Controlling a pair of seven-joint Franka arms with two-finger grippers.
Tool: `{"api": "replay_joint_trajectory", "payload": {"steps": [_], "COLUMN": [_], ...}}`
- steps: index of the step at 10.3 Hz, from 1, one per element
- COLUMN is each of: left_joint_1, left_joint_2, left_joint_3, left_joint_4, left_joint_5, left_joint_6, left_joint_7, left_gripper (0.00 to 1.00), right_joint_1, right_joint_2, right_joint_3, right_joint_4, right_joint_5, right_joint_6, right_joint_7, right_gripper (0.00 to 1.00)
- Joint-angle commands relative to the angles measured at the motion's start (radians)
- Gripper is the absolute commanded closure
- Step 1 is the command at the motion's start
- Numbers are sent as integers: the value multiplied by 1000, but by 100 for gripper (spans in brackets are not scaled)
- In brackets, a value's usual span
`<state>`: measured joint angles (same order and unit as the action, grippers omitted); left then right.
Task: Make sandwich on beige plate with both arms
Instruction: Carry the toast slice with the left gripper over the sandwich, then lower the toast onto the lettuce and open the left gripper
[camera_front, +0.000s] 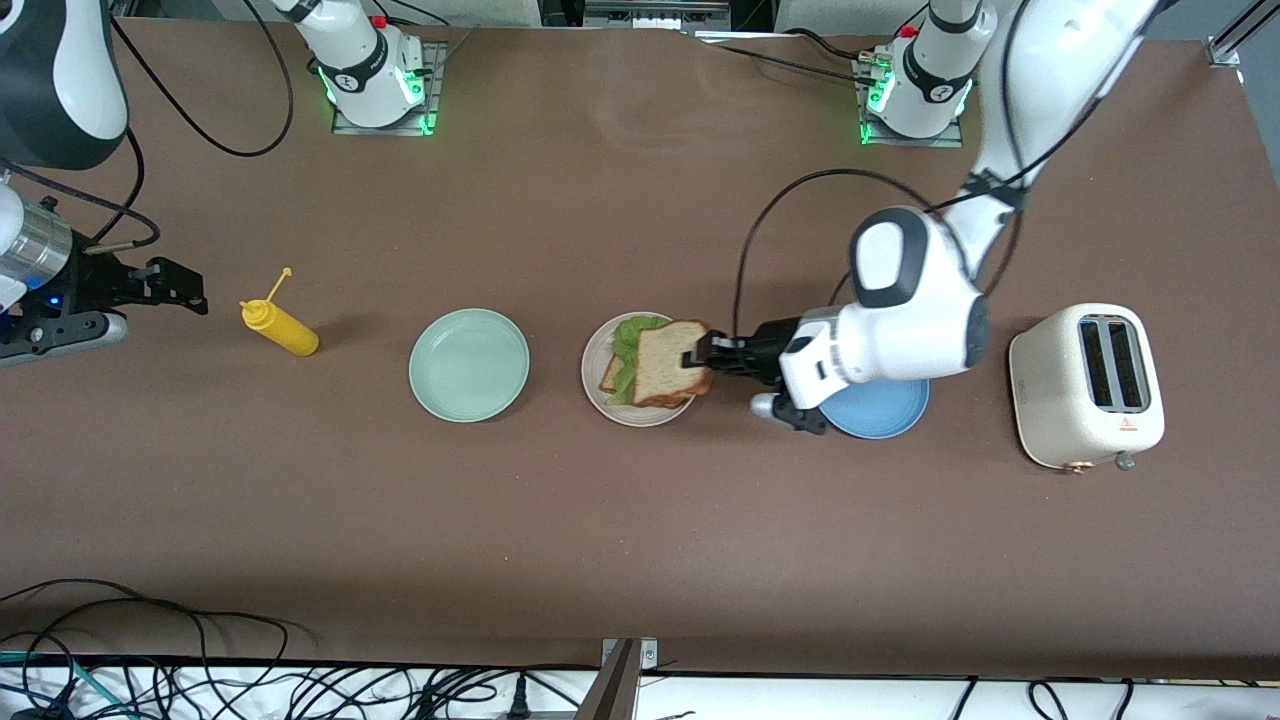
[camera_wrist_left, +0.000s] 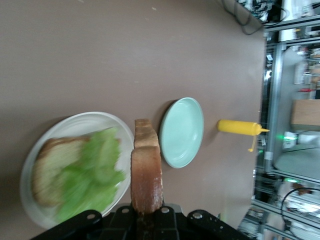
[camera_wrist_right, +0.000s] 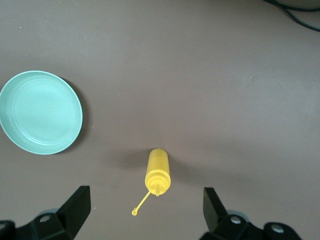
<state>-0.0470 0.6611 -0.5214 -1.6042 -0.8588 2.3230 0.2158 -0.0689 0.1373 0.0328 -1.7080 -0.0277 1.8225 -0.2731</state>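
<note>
The left hand (camera_front: 703, 352) is shut tight on a slice of brown bread (camera_front: 672, 363) and holds it over the beige plate (camera_front: 592, 385). In the left wrist view the bread slice (camera_wrist_left: 146, 172) sticks out from between the black fingers (camera_wrist_left: 85, 220), with its crust edge facing the camera. Under it, on the beige plate (camera_wrist_left: 36, 155), lies another slice of bread (camera_wrist_left: 47, 170) with a ruffled green lettuce leaf (camera_wrist_left: 92, 175) on top of it. In the front view the lettuce (camera_front: 630, 335) peeks out from under the held slice, and a corner of the lower bread slice (camera_front: 608, 377) shows too. The beige plate sits on the brown worktop (camera_front: 640, 540), between a mint-green plate (camera_front: 469, 365) and a blue plate (camera_front: 880, 412). The blue plate is partly hidden under the left arm (camera_front: 900, 310). A white toaster (camera_front: 1088, 385) stands past the blue plate, at the left arm's end of the worktop. A yellow squeeze bottle (camera_front: 280, 327) stands upright beside the mint-green plate, toward the right arm's end. The right hand (camera_front: 170, 285) waits in the air at that end of the worktop, with its fingers (camera_wrist_right: 75, 207) spread wide and nothing between them. In the right wrist view the yellow bottle (camera_wrist_right: 158, 175) stands right below that hand, and the mint-green plate (camera_wrist_right: 40, 112) is near it.
</note>
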Motion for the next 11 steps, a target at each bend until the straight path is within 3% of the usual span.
{"api": "replay_joint_trajectory", "payload": {"steps": [1,4,8,11], "left_joint_1": [-71,-57,-7,-2], "left_joint_2": [92,146,176,173], "left_joint_3": [4,6,14,8], "left_joint_4": [56,40,12,-62], "left_joint_5": [-220,-286,-278,-331], "left_joint_6": [47,39,15,13], "left_joint_7": [191,376,471,496], "left_gripper": [100,100,100,100], "right_joint_1": [-2,-2,-2,-2], "right_joint_2": [-36,-35,-35,-35], "right_joint_3": [9,16,16,18], "right_joint_4": [-45,-44,-44,-44], "right_joint_5": [-20,-20,-20,-20], "right_joint_6": [27,26,21,21], "right_joint_7": [15,14,14,14], "right_gripper": [0,0,0,0]}}
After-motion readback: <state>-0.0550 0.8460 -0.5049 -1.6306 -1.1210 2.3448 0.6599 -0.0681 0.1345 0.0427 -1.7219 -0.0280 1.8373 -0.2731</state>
